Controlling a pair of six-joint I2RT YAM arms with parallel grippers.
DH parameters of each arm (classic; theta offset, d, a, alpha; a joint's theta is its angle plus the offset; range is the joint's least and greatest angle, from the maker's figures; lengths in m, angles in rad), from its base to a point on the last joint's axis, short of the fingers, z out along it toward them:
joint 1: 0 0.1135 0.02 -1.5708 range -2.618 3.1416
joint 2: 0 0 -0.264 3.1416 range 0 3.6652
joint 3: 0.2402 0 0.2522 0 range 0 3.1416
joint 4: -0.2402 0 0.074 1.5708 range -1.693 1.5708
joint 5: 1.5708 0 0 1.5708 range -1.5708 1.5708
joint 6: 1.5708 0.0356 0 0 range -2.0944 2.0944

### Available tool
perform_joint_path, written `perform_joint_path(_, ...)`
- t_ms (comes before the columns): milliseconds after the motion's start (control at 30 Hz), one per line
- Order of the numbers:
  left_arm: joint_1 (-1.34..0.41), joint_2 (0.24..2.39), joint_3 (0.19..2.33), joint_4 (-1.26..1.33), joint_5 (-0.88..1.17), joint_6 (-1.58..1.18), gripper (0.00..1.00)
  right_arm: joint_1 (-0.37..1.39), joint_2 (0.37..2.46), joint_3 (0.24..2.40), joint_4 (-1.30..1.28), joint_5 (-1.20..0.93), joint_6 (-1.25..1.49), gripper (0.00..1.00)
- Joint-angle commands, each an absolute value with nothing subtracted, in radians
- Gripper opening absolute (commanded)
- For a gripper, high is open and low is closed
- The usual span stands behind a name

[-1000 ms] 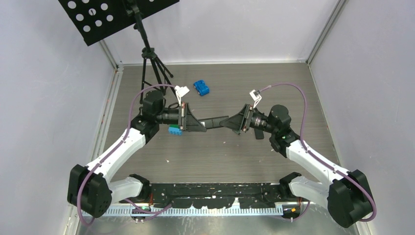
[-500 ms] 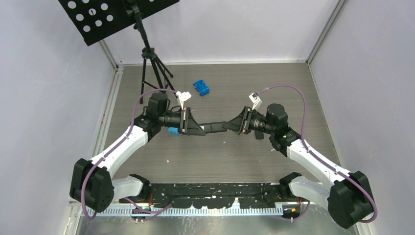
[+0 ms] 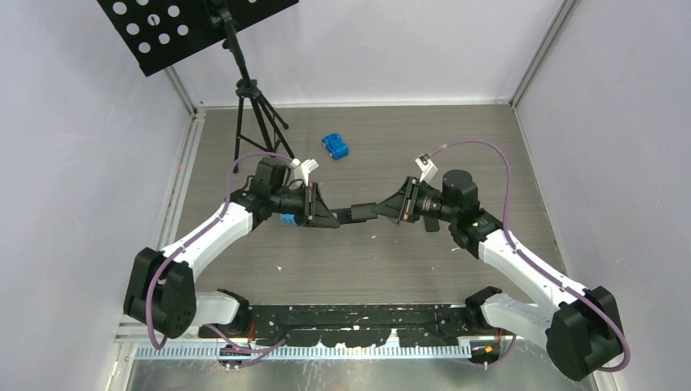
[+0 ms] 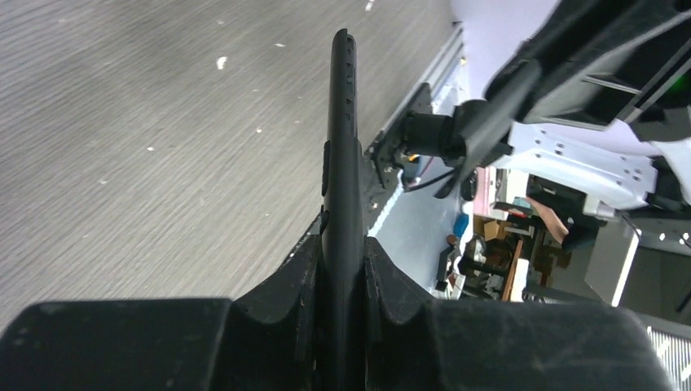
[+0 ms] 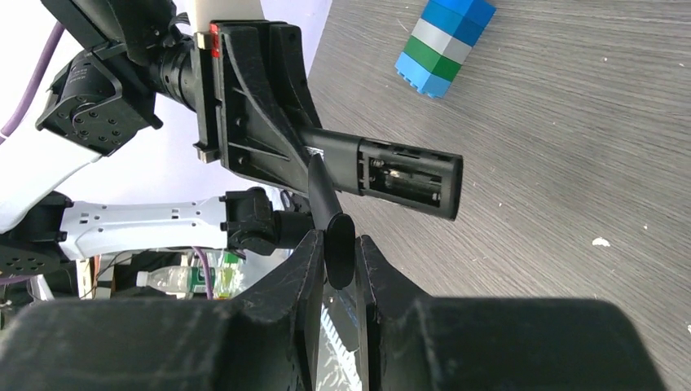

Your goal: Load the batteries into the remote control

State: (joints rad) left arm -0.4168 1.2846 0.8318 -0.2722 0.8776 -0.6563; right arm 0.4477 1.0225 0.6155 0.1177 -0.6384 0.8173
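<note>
The remote control is a slim black bar held off the table between the two arms. My left gripper is shut on one end of it; in the left wrist view the remote runs edge-on out of the left gripper. In the right wrist view the remote's far end shows an open battery recess with metal glints inside. A thin black battery cover hangs from the remote, and my right gripper is shut on its rounded tip. No loose batteries show.
A blue toy car lies on the table behind the arms. A blue block lies under the left wrist, and it appears in the right wrist view as a blue, green and grey stack. A tripod with a perforated black board stands at the back left.
The right gripper has closed on the battery cover. The left arm has drawn nearer and lower with the remote, and the right gripper followed slightly down.
</note>
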Motion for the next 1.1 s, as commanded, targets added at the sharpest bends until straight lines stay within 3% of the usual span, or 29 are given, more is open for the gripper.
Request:
perform_joint_path(0,-0.413,1.319,0.868,-0.336,0.761,-0.602,0.00,0.446,1.055,0.609,0.159,-0.597,0.849,0.00)
perform_joint_path(200,-0.413,1.377,0.880,-0.431,0.598,-0.545,0.00,0.446,1.127,0.496,0.176,-0.447,0.880,0.00)
perform_joint_path(433,-0.443,1.372,0.883,-0.386,0.695,-0.524,0.00,0.453,1.223,0.450,0.097,-0.363,0.811,0.02)
perform_joint_path(500,-0.457,1.361,0.898,-0.412,0.647,-0.512,0.00,0.456,1.222,0.461,0.040,-0.321,0.785,0.16)
perform_joint_path(633,-0.465,1.341,0.905,-0.417,0.617,-0.502,0.00,0.456,1.164,0.495,-0.082,-0.266,0.747,0.65)
perform_joint_path(700,-0.472,1.328,0.911,-0.417,0.633,-0.491,0.00,0.456,1.106,0.520,-0.125,-0.265,0.728,0.79)
perform_joint_path(800,-0.506,1.302,0.922,-0.416,0.660,-0.460,0.00,0.456,1.016,0.559,-0.161,-0.290,0.682,0.84)
perform_joint_path(967,-0.605,1.276,0.928,-0.372,0.735,-0.425,0.00,0.457,0.884,0.565,-0.051,-0.561,0.577,0.87)
perform_joint_path(1067,-0.638,1.260,0.927,-0.367,0.775,-0.399,0.00,0.457,0.821,0.530,0.041,-0.536,0.610,0.87)
